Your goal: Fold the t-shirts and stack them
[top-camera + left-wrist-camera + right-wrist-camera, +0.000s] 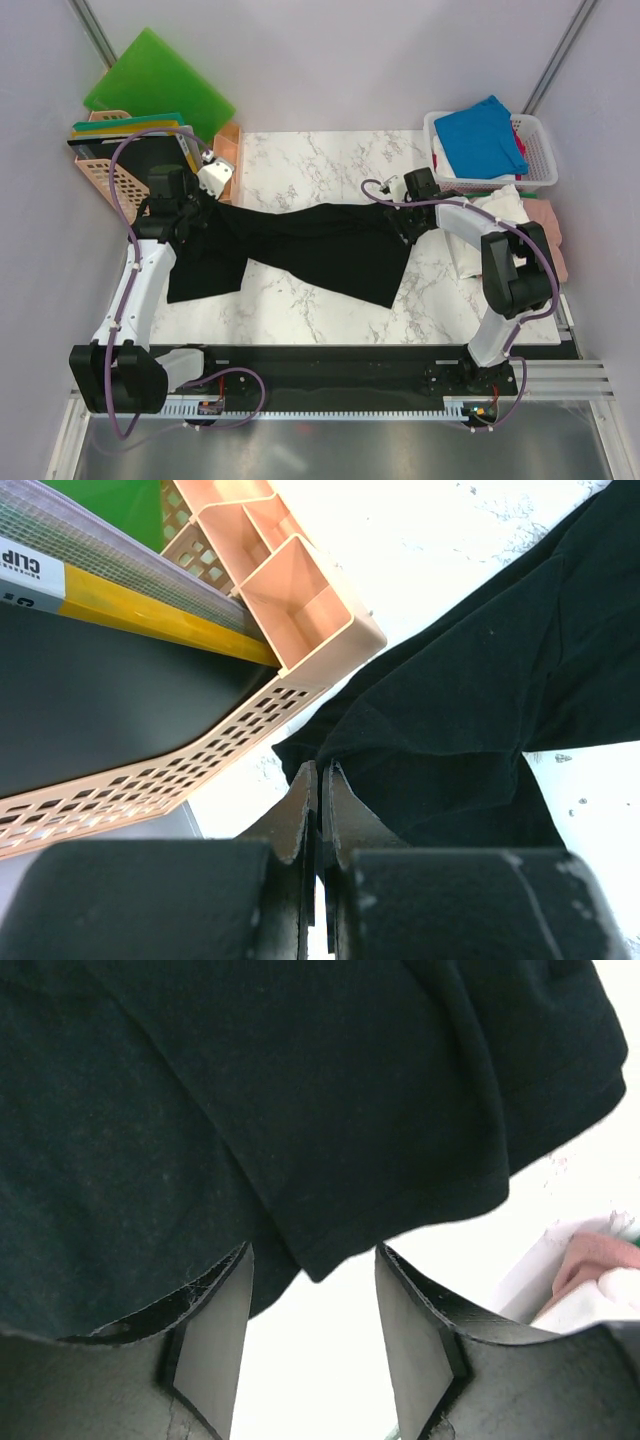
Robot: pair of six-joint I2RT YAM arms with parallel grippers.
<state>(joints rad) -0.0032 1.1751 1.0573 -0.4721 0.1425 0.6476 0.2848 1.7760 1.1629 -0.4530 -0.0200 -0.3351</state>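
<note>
A large black t-shirt (320, 245) lies stretched across the marble table between my two grippers. My left gripper (185, 215) is at its left end, and in the left wrist view its jaws (322, 765) are shut, pinching the edge of the black cloth (470, 680). My right gripper (405, 222) is at the shirt's right end. In the right wrist view it (314, 1252) stands open, with a corner of the black shirt (250, 1080) hanging between the fingertips, not gripped. A bright blue t-shirt (480, 135) lies in the white basket (540, 170). White (500, 215) and pink (550, 230) shirts lie at the right edge.
Green plastic boards (160, 80) lean in the back left corner. A peach mesh organiser (105, 175) with folders stands close behind my left gripper, also seen in the left wrist view (300, 610). A small peach box (228, 150) sits beside it. Grey walls close in both sides.
</note>
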